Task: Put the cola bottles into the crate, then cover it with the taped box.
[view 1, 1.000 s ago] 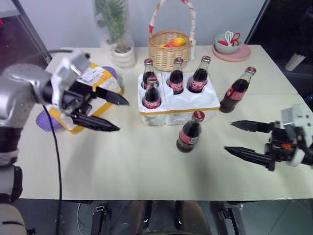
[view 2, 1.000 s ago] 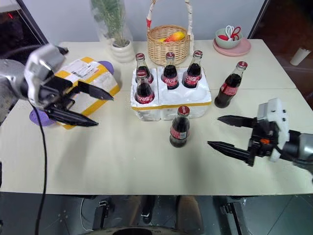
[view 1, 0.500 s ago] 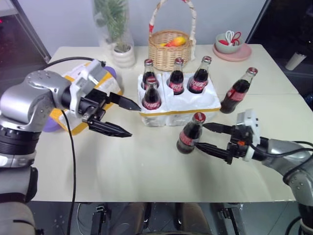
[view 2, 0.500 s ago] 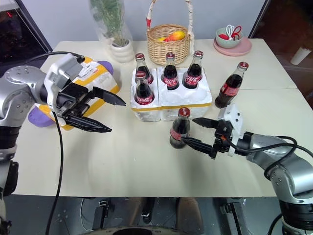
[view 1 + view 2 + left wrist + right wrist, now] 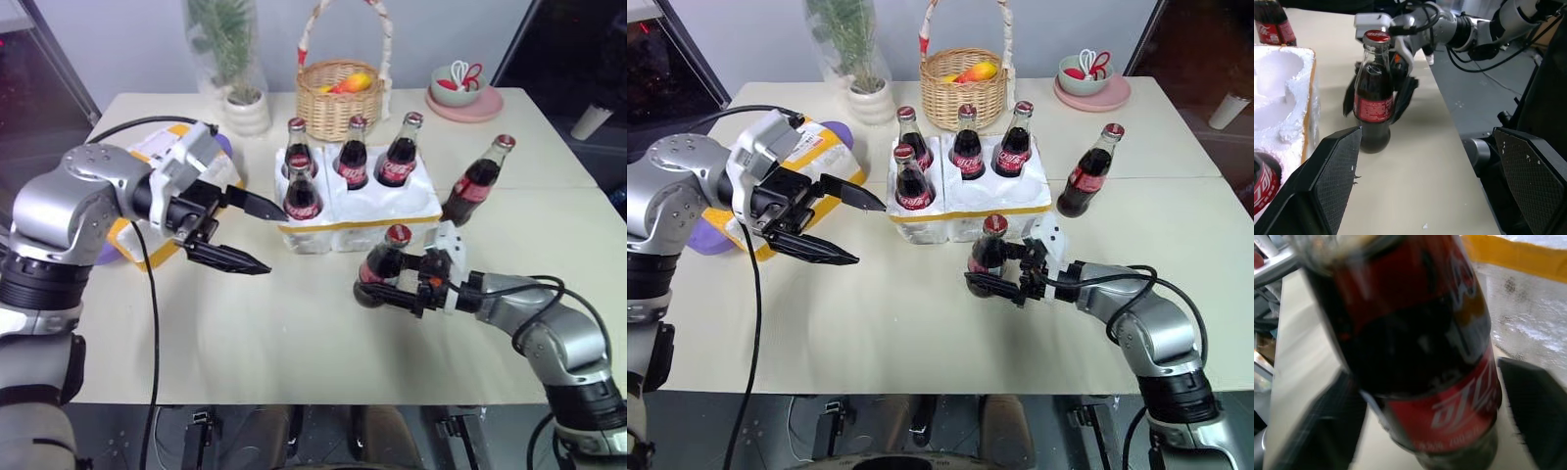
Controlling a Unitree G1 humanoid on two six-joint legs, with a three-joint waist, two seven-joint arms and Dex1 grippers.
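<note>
On the worktop [image 5: 294, 323], right gripper [image 5: 392, 281] has its jaws still open but closing around the near cola bottle [image 5: 380, 274], standing just in front of the crate [image 5: 382, 211]; black fingers hide its lower body. In the right wrist view the bottle is blurred and cut off at the cap. Crate is low white foam with a thin yellow band; four bottles [image 5: 353, 157] sit in it, dark glass, red caps and labels. Sixth bottle [image 5: 475, 183] stands beside the crate on the right. Left gripper [image 5: 257, 235] hovers with jaws wide apart, nothing between them, covering part of the taped box [image 5: 813, 162]: white foam, broad yellow tape, label, purple piece mostly hidden. Wicker basket [image 5: 338, 98] stands behind the crate.
</note>
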